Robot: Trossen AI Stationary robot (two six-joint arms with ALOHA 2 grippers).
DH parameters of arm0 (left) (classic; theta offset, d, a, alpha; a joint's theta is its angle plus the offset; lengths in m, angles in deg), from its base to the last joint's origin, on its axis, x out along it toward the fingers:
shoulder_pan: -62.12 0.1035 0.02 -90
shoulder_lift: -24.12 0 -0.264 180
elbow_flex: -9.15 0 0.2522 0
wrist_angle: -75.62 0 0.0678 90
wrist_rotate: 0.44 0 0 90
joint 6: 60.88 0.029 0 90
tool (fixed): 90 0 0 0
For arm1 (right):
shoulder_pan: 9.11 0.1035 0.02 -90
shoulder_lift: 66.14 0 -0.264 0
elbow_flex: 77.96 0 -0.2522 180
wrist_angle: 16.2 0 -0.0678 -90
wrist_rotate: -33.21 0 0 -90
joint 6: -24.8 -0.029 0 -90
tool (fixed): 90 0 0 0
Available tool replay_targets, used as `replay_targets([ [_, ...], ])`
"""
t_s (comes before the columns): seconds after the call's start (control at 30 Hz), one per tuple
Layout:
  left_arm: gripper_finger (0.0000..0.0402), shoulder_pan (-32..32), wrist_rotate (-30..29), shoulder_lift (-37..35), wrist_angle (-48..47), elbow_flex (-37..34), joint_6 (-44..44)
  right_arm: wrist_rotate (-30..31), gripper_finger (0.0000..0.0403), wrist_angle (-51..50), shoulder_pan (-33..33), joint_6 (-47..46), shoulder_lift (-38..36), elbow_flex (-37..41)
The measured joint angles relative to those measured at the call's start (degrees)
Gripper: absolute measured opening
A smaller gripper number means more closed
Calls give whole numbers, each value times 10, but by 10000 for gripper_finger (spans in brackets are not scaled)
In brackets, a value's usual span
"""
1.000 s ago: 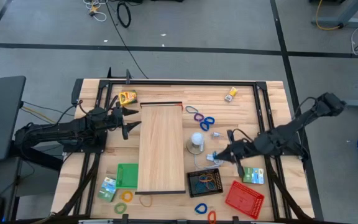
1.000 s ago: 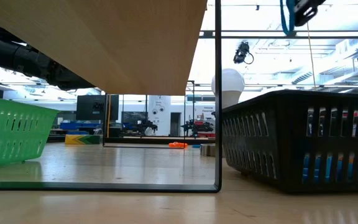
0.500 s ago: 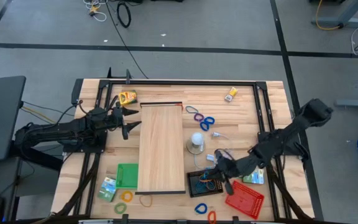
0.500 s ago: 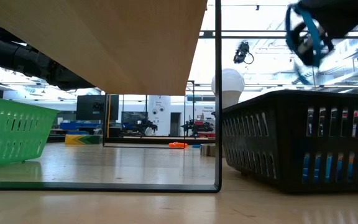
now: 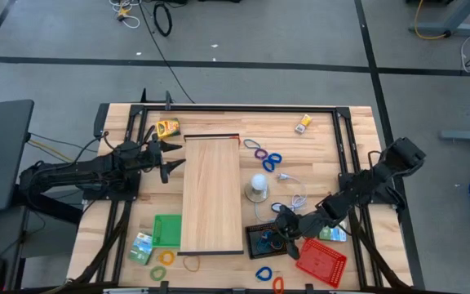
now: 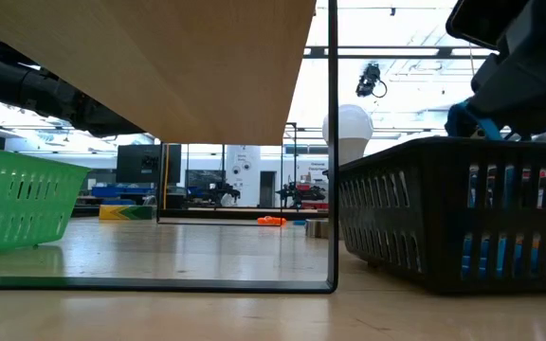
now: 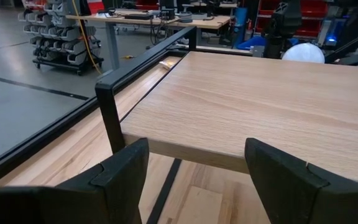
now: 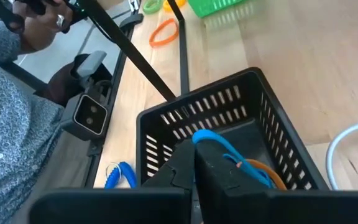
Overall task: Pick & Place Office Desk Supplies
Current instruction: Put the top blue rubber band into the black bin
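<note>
Wooden table (image 5: 357, 139), right wrist view alone shows fingers (image 8: 207, 155) pinching blue band (image 8: 219, 144) inside black tray (image 8: 272, 134).

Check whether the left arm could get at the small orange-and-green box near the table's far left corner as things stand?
Probably yes. The left gripper hangs open beside the wooden board, holding nothing, and the box lies on bare table just beyond it with nothing between them.

The high view looks straight down on the whole table (image 5: 357, 131); the low view looks level across it. Both wrist views sit close, and 3 views share the black mesh tray (image 5: 268, 239) (image 6: 453, 213) (image 8: 229, 118).
</note>
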State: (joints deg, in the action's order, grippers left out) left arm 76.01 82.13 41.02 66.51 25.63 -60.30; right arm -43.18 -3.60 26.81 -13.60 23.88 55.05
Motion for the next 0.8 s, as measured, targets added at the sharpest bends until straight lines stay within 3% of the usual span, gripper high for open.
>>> replay_targets([
  [0.43,273,0,13,0,-1,0,5,5,156,-13,-2,1,0,-3],
  [0.57,273,0,14,0,-1,0,9,23,172,-52,-5,6,0,-23],
  [0.8,273,0,14,0,-1,0,9,31,173,-216,-5,12,0,-92],
])
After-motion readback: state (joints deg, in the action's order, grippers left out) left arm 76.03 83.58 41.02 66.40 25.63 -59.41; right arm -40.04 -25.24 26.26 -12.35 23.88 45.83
